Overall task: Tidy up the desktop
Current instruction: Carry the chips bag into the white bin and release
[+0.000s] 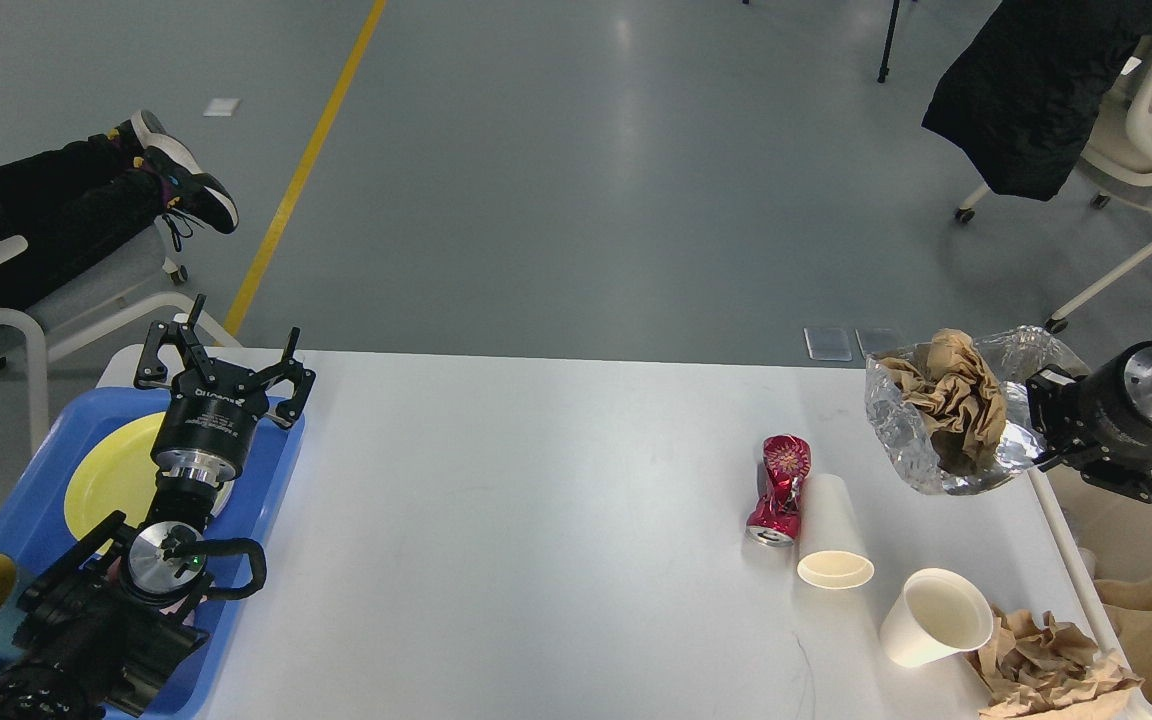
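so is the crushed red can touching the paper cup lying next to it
Touching. The head view shows the crushed red can lying on the desktop with its right side pressed along the tipped paper cup, no white surface visible between them.

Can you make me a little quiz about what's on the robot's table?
1. True or false: the red can stands upright.
2. What does the right gripper hold? A) a cup B) a foil bag stuffed with brown paper C) a plate
3. How many white cups are on the desktop?

Key:
1. False. It is crushed and lies on its side, next to a tipped-over cup.
2. B. The bag is lifted off the desktop.
3. Two: the tipped one and a second cup nearer the front edge.
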### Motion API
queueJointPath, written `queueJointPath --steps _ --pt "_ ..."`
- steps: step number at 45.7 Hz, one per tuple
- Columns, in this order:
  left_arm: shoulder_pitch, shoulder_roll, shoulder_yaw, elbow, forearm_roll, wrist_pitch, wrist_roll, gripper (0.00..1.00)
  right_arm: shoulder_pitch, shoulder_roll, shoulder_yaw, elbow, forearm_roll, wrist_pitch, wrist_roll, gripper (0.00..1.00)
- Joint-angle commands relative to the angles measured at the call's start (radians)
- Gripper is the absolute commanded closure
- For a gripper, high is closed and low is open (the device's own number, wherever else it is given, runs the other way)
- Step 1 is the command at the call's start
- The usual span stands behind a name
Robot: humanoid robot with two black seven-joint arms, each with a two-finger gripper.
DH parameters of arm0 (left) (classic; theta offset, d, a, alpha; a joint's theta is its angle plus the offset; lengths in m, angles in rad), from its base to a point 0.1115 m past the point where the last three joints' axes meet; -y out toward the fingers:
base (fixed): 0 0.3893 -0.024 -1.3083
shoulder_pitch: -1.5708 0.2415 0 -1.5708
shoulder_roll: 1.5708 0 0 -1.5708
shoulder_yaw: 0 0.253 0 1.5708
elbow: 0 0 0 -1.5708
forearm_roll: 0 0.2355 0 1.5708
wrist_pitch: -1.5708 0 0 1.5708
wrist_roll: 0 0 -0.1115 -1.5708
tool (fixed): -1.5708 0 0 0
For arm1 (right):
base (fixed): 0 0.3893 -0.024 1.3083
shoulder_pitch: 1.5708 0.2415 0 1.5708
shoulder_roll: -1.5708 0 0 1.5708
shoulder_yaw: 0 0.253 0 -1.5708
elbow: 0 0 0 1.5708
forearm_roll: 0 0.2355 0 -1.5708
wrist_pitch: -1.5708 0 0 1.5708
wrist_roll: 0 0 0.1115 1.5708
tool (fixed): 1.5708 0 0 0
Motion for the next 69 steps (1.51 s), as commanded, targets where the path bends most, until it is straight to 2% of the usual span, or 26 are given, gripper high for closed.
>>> queueJointPath --steps 1,8,18,27,35,41,49,53,62,69 --pt "0.000 0.000 0.000 0.000 0.000 0.000 0.000 0.04 0.121 0.012 -0.052 0.097 -0.002 0.041 0.000 1.00" --pt "0.000 0.000 0.000 0.000 0.000 0.000 0.000 0.04 0.131 -0.013 -0.053 0.102 0.004 0.055 -0.001 1.00" --pt "0.000 0.000 0.000 0.000 0.000 0.000 0.000 0.04 0.043 -0.192 -0.029 0.016 0.001 -0.029 0.000 1.00" --pt "0.000 0.000 0.000 0.000 0.000 0.000 0.000 0.04 -0.117 -0.278 -0.010 -0.201 -0.005 -0.033 0.002 1.00" --pt "0.000 0.000 0.000 0.000 0.000 0.000 0.000 0.04 -0.394 -0.304 0.145 -0.405 -0.007 -0.028 0.002 1.00" --pt "0.000 0.000 0.000 0.000 0.000 0.000 0.000 0.04 -0.624 -0.295 0.269 -0.580 -0.007 -0.039 0.002 1.00" --pt "0.000 0.000 0.000 0.000 0.000 0.000 0.000 0.04 -0.927 -0.289 0.543 -0.772 -0.007 -0.080 0.002 1.00" --pt "0.000 0.000 0.000 0.000 0.000 0.000 0.000 0.04 -1.053 -0.248 0.635 -0.882 -0.007 -0.088 0.002 1.00" --pt "0.001 0.000 0.000 0.000 0.000 0.000 0.000 0.04 -1.275 -0.107 0.746 -1.178 -0.005 -0.117 0.002 1.00" --pt "0.000 0.000 0.000 0.000 0.000 0.000 0.000 0.04 -1.341 -0.058 0.760 -1.243 -0.007 -0.226 -0.001 1.00"
